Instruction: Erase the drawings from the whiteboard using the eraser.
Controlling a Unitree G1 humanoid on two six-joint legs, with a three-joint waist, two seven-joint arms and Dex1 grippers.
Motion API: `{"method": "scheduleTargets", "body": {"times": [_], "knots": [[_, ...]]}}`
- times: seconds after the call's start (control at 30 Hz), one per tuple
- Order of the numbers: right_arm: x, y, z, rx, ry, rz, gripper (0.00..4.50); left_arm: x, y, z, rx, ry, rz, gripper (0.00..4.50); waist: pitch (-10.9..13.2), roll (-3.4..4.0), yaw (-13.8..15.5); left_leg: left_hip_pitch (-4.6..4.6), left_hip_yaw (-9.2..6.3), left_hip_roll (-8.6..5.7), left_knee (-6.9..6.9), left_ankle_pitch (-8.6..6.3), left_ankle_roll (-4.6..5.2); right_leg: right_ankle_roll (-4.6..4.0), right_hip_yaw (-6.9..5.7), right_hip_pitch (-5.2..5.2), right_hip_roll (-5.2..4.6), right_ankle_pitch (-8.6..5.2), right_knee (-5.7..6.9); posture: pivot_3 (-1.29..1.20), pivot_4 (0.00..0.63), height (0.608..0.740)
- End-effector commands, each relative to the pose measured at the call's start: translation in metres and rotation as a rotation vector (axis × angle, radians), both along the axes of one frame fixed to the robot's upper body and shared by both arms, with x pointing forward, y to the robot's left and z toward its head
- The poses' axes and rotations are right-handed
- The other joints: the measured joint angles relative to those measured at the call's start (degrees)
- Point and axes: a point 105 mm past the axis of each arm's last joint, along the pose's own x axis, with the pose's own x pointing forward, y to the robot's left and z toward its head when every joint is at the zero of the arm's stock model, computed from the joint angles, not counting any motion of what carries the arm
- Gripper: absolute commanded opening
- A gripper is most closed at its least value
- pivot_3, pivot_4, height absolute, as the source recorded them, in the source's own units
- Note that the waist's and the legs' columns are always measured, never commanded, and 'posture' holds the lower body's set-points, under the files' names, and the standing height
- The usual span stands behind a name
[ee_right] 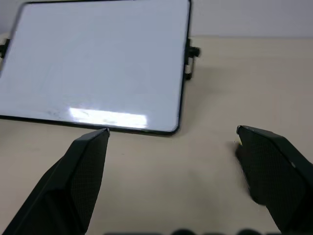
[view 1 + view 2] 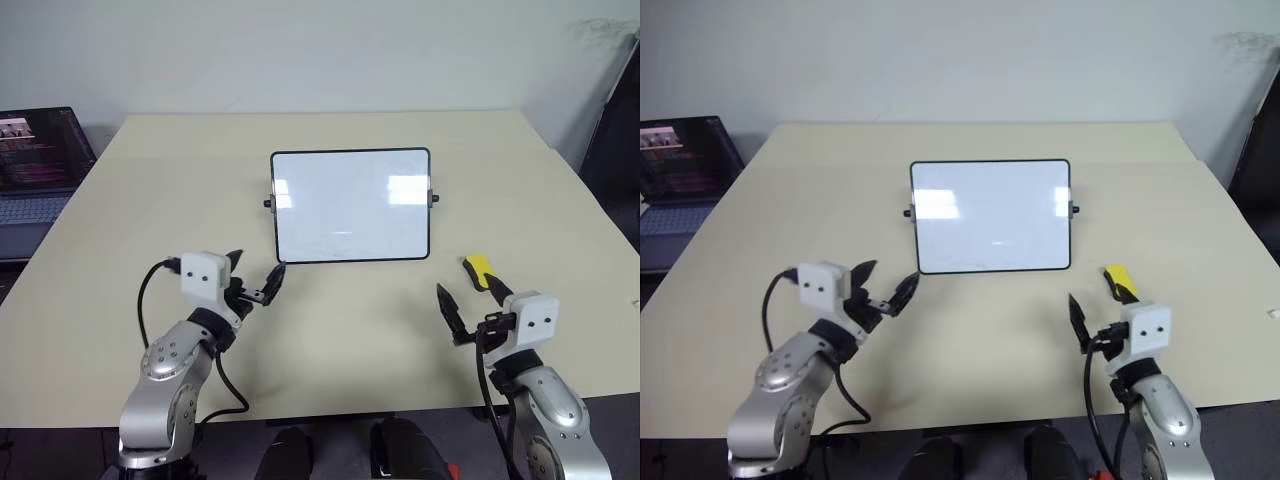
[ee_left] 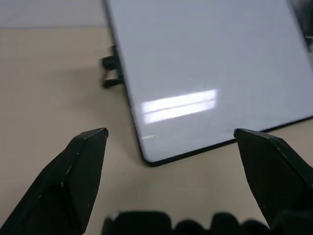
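Left gripper [image 2: 256, 277]: jaws spread wide, nothing between them; it hangs over the table just in front of the whiteboard's near left corner, not touching it.
Left fingers [image 3: 73, 176]: two black wedges well apart in the left wrist view, with the board's near corner and bare table showing in the gap.
Right gripper [image 2: 470, 302]: jaws spread wide and empty; it sits over the table in front of the board's right side, well apart from its near edge.
Right fingers [image 1: 80, 178]: two black wedges far apart in the right wrist view, framing the board's near right corner and bare table.
Eraser [image 2: 480, 271]: small yellow block lying on the table, in front of and to the right of the board's near right corner; it is just beside the right gripper's outer finger, and whether they touch cannot be told.
Whiteboard [image 2: 350, 205]: stands in the middle of the table, black frame, small knobs on both side edges; its surface looks clean white apart from light reflections.
Table [image 2: 350, 330]: pale beige top.
Laptop [image 2: 35, 165]: open, screen lit, off the table's left side.
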Motion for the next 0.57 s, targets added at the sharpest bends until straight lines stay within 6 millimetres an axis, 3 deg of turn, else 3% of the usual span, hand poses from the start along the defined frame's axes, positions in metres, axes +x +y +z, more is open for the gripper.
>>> {"method": "scheduleTargets", "body": {"times": [0.03,0.23,0.4,0.57], "knots": [[-0.001,-0.010,-0.003,0.010,-0.049,-0.027,4.49,-0.006,0.010,0.016,0.052,-0.093,0.111,4.50,0.0,0.00,0.0,0.01,0.01,0.00,0.00,0.00,0.00,0.00,0.01,0.00,0.00,0.00,0.01,0.00,0.150,0.740],[-0.003,-0.008,-0.021,0.000,0.007,0.039,4.49,-0.011,0.004,0.017,0.022,-0.109,0.135,4.50,0.0,0.00,0.0,-0.11,-0.03,-0.03,-0.04,0.00,0.00,0.00,-0.03,-0.05,0.03,0.01,-0.07,0.00,0.150,0.740],[-0.013,-0.016,-0.019,0.006,0.023,0.023,4.49,-0.024,-0.012,0.005,0.046,-0.059,0.072,4.50,0.0,0.03,0.1,-0.14,-0.01,-0.02,-0.07,-0.02,0.01,0.00,0.01,-0.05,0.01,-0.02,-0.11,0.00,0.150,0.740],[-0.018,-0.012,-0.021,0.033,0.076,0.018,4.49,-0.029,-0.009,-0.005,0.038,-0.022,0.100,4.50,0.0,0.02,0.0,-0.15,0.00,0.01,-0.06,-0.02,0.01,-0.04,0.01,-0.05,0.01,-0.05,-0.08,0.00,0.150,0.740]]}}
